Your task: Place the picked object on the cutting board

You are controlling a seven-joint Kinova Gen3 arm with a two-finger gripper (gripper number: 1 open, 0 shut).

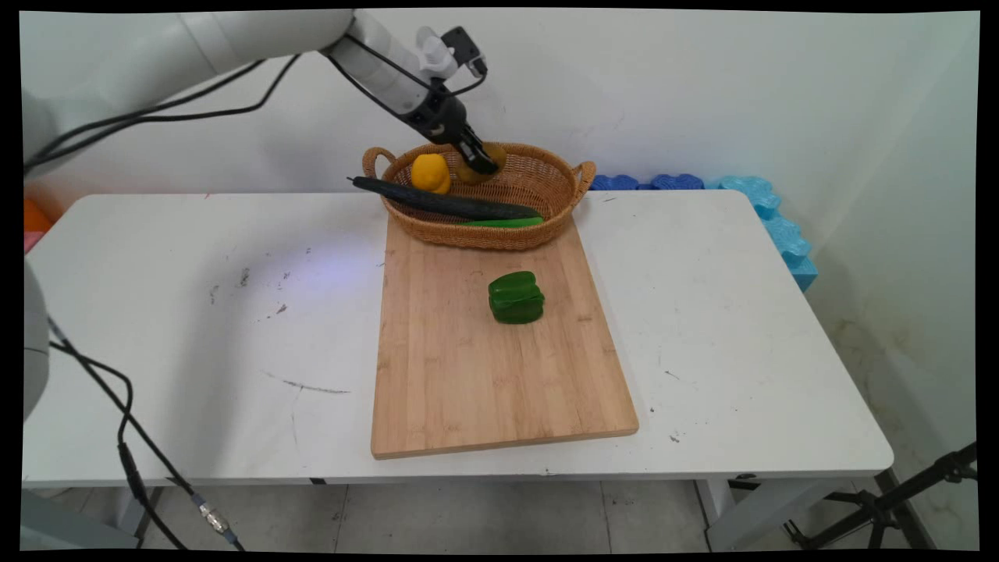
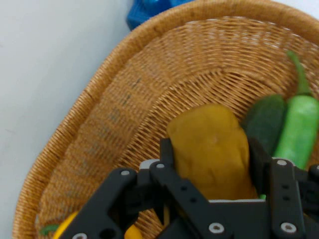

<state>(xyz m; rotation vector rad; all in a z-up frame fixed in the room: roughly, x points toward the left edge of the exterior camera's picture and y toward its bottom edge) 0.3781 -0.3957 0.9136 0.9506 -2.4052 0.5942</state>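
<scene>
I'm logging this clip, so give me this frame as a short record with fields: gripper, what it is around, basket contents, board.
gripper: black two-finger gripper reaching down into the wicker basket, jaws on either side of a brownish-yellow potato-like item
grip: item held in the jaws, lifted off the basket floor
basket contents: yellow pepper, dark cucumber poking over the left rim, light green long vegetable
basket position: far end of the wooden cutting board
board: green bell pepper lying alone
table: white
</scene>
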